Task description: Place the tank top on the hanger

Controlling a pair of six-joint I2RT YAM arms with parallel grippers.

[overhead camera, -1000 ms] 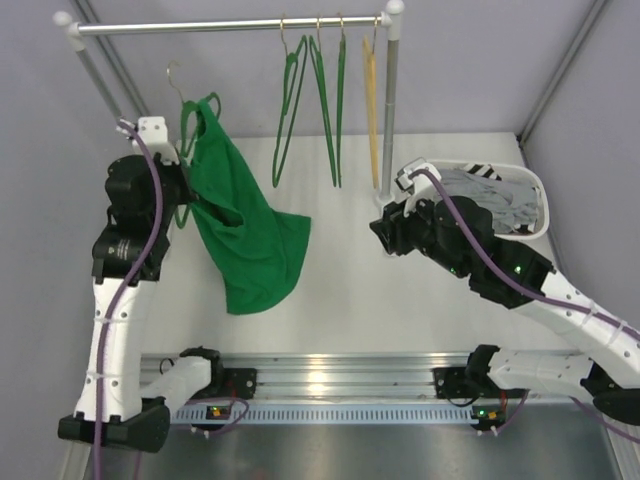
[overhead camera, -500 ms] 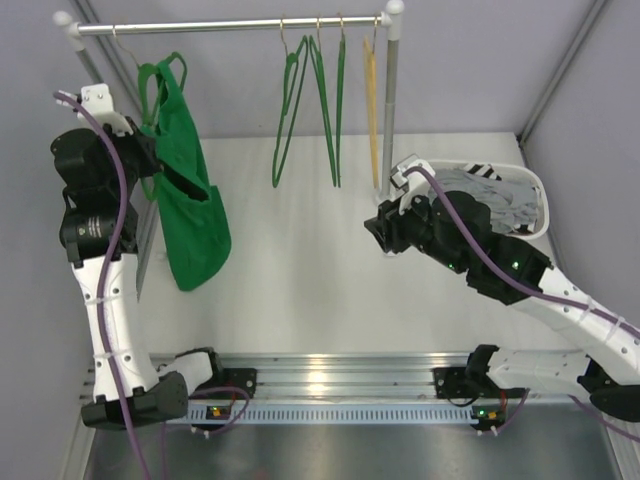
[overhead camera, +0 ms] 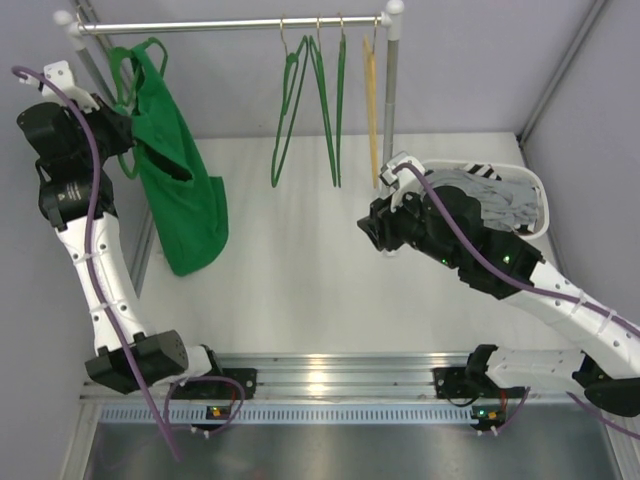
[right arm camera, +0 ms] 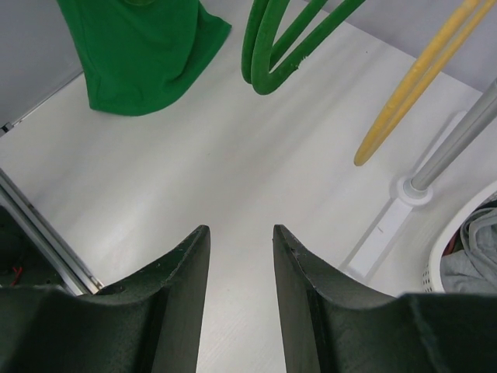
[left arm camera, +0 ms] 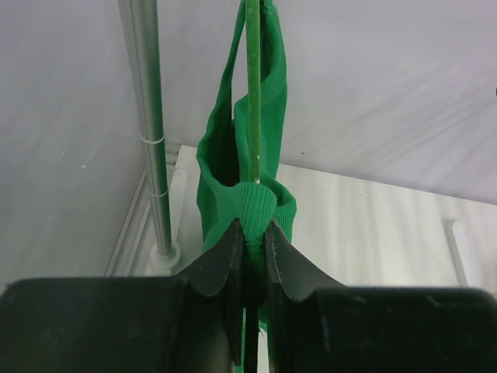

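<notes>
The bright green tank top hangs on a thin green hanger, high at the far left just under the rail's left end. Whether the hook sits on the rail I cannot tell. My left gripper is raised beside it, shut on the hanger through a fold of the tank top's fabric; in the left wrist view the left gripper pinches that fold. The right gripper hovers over the table's middle, open and holding nothing, as the right wrist view of this gripper also shows.
A metal rail spans the back, carrying green hangers and a yellow hanger. Its right post stands by a white basket of grey striped clothes. The left post is close to the left gripper.
The left arm has swung up and to the left, carrying the hanger and tank top from over the table to the rail's left end. The right gripper has drifted slightly left.
</notes>
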